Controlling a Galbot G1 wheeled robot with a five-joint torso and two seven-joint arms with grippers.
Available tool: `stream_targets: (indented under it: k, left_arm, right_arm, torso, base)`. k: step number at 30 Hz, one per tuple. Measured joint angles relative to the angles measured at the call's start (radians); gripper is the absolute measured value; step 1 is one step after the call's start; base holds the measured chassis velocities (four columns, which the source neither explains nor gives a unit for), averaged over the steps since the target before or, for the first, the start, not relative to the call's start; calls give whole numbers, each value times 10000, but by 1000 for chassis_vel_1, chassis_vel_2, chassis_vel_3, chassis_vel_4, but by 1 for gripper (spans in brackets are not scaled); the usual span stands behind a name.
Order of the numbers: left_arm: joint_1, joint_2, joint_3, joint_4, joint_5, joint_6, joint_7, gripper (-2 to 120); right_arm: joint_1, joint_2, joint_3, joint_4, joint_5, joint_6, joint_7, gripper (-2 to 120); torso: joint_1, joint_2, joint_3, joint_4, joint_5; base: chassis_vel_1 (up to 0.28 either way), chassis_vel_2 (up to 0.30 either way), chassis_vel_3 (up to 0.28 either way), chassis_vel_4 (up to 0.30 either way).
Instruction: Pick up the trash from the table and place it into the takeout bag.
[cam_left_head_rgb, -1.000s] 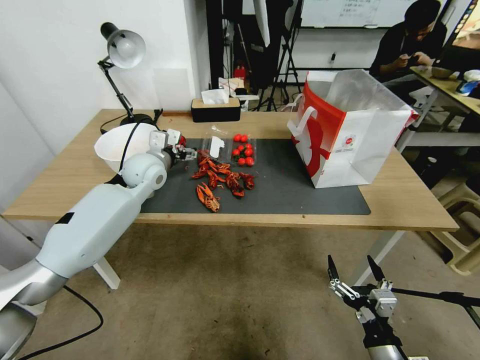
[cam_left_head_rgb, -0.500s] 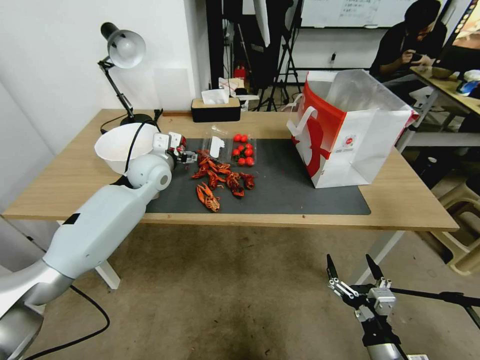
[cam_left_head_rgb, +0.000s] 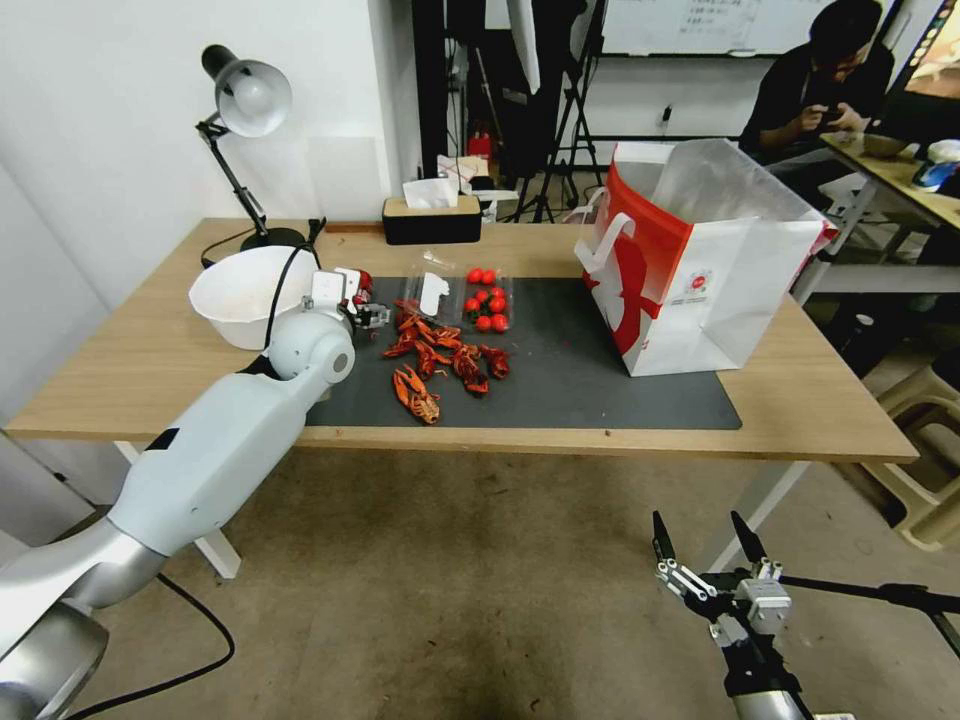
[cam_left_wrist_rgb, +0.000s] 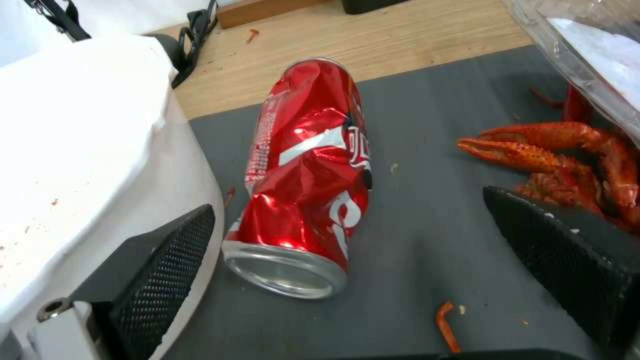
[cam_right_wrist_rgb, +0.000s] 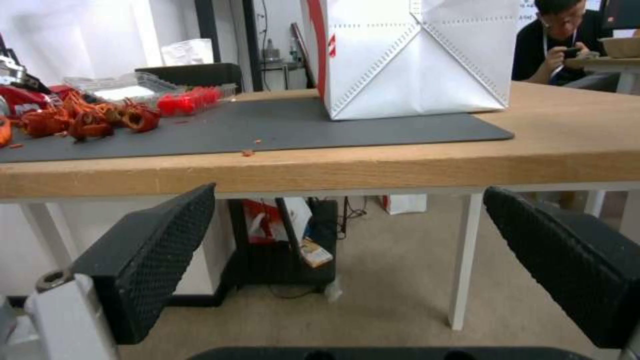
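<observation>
A crushed red soda can (cam_left_wrist_rgb: 307, 185), part of the trash, lies on its side on the dark grey mat (cam_left_wrist_rgb: 427, 150), its red top just showing in the head view (cam_left_head_rgb: 362, 282). My left gripper (cam_left_wrist_rgb: 347, 205) is open and straddles the can, one finger (cam_left_wrist_rgb: 167, 260) against the white bowl (cam_left_wrist_rgb: 87, 150), the other (cam_left_wrist_rgb: 567, 255) by the crayfish shells (cam_left_wrist_rgb: 567, 150). From the head view the left gripper (cam_left_head_rgb: 372, 315) sits between bowl (cam_left_head_rgb: 240, 295) and shells (cam_left_head_rgb: 440, 360). The takeout bag (cam_left_head_rgb: 700, 270) stands open on the table's (cam_left_head_rgb: 820, 400) right half. My right gripper (cam_left_head_rgb: 698, 522) hangs open below the table edge.
A clear box of cherry tomatoes (cam_left_head_rgb: 485, 300) lies behind the shells. A desk lamp (cam_left_head_rgb: 245, 100) and a black tissue box (cam_left_head_rgb: 432, 218) stand at the back. The right wrist view looks along the table front (cam_right_wrist_rgb: 333, 175) at the bag (cam_right_wrist_rgb: 413, 55).
My left arm has shifted slightly to the right and toward the can, uncovering more of the white bowl. The right arm has barely moved.
</observation>
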Motion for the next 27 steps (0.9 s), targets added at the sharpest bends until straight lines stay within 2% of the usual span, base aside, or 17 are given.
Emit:
stream_targets:
  k: [11, 27]
  left_arm:
    - [51, -103, -58, 148, -50, -69, -114, 100]
    - [119, -140, -127, 372, 0, -327, 162, 100]
  right_arm:
    - [-29, -3, -8, 9, -21, 8, -6, 100]
    - [-77, 3, -16, 80, -53, 12, -14, 100]
  torso:
    - [0, 0, 0, 0, -1]
    - [0, 0, 0, 0, 1]
  base:
    - [0, 0, 0, 0]
    - [0, 0, 0, 0]
